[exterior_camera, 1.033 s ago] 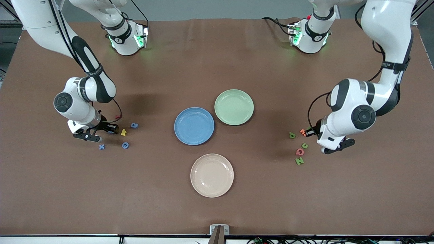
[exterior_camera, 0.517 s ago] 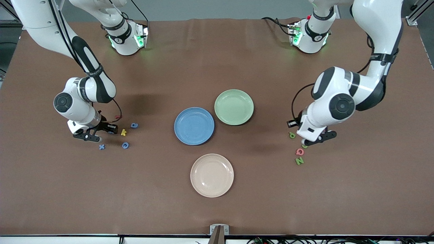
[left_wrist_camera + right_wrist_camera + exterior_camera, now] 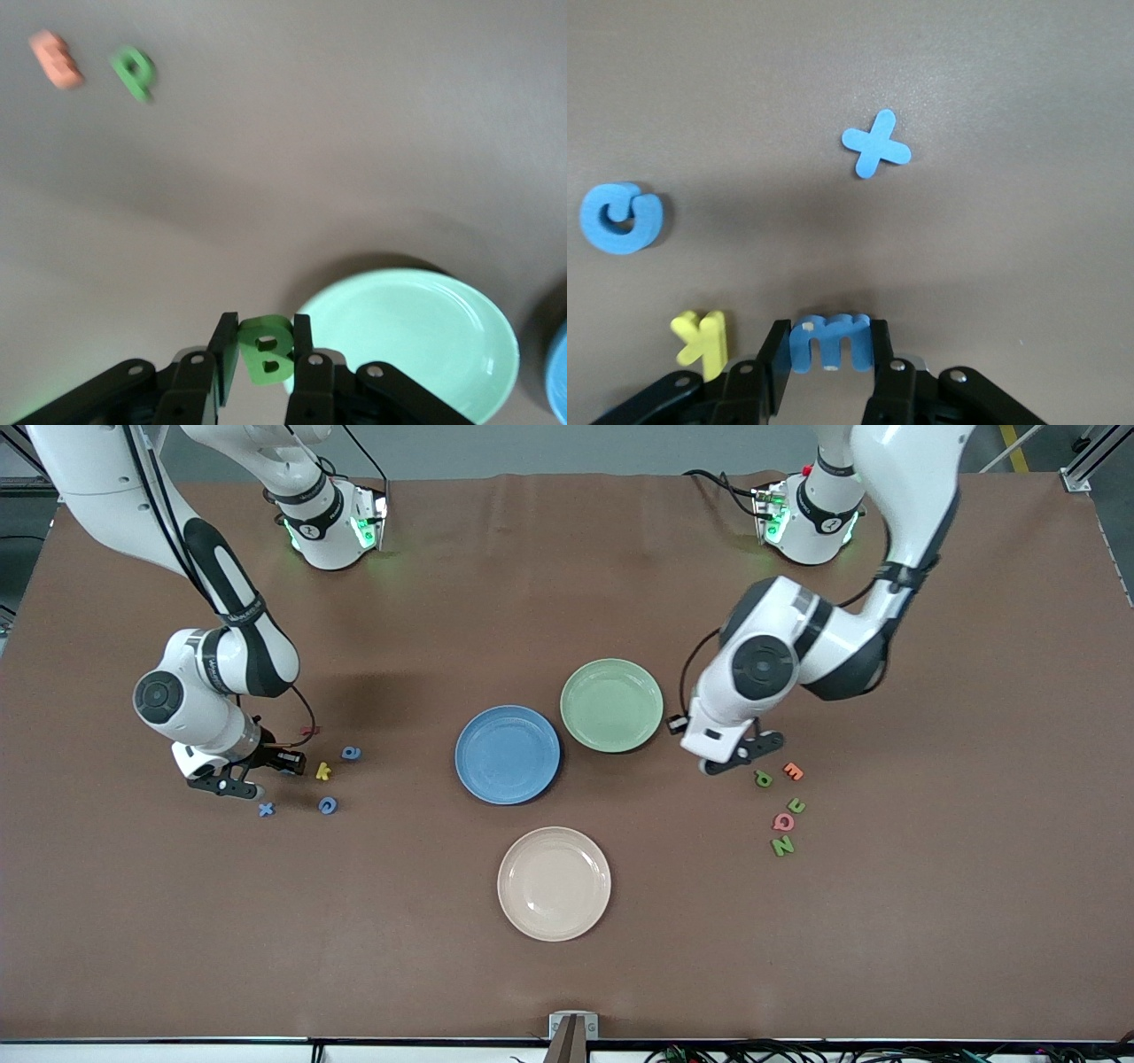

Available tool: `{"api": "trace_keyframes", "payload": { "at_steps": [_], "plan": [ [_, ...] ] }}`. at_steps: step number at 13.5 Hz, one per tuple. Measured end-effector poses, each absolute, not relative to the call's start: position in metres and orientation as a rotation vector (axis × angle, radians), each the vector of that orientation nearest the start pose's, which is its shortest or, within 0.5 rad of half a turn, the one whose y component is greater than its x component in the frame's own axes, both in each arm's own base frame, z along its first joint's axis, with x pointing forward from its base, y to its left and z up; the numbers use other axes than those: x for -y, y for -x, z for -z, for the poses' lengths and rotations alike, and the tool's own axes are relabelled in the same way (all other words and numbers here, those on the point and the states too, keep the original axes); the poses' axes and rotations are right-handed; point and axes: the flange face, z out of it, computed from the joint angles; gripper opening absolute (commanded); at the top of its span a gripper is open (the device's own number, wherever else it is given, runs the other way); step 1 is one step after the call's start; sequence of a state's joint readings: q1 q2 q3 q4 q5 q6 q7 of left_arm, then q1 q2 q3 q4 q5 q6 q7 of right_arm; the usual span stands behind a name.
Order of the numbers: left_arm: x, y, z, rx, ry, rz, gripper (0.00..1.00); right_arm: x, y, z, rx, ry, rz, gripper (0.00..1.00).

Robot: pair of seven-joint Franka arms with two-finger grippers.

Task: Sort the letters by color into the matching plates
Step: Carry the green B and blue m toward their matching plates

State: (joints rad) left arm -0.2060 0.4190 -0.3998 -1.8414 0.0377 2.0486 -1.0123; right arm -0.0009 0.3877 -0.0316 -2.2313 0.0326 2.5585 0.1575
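My left gripper [image 3: 266,326] is shut on a green letter B [image 3: 266,354], in the air just off the rim of the pale green plate [image 3: 611,705] at the left arm's end. The blue plate [image 3: 508,755] lies beside the green one. Green letters P [image 3: 763,778], J [image 3: 796,805] and Z [image 3: 782,846] lie on the table toward the left arm's end. My right gripper [image 3: 829,335] is shut on a blue letter m [image 3: 830,347], low over the table. Around it lie a blue x [image 3: 875,155], a blue G [image 3: 620,219] and one more blue letter [image 3: 352,753].
A beige plate [image 3: 555,883] sits nearer the front camera than the other two. A yellow k [image 3: 704,336] lies right beside the right gripper's finger. An orange E [image 3: 793,771] and a pink Q [image 3: 783,821] lie among the green letters.
The left arm has swung from the letters at its end of the table toward the green plate, uncovering the orange E. The right arm has barely shifted.
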Motion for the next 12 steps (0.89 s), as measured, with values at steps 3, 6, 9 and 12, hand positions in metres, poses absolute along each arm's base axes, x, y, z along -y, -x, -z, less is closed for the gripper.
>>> {"api": "trace_keyframes", "payload": {
  "at_steps": [3, 6, 9, 12],
  "plan": [
    [0.379, -0.49, -0.273, 0.709, 2.979, -0.362, 0.05, -0.015, -0.557, -0.24, -0.484, 3.105, -0.218, 0.0],
    [0.408, -0.468, -0.254, 0.788, 2.939, -0.374, 0.2, -0.112, -0.558, -0.271, -0.684, 3.089, -0.19, 0.0],
    [0.422, -0.456, -0.24, 0.847, 2.913, -0.383, 0.68, -0.234, -0.538, -0.284, -0.855, 3.038, -0.133, 0.0],
    [0.429, -0.451, -0.234, 0.876, 2.901, -0.385, 1.0, -0.324, -0.527, -0.277, -0.97, 2.968, -0.119, 0.0]
  ]
}}
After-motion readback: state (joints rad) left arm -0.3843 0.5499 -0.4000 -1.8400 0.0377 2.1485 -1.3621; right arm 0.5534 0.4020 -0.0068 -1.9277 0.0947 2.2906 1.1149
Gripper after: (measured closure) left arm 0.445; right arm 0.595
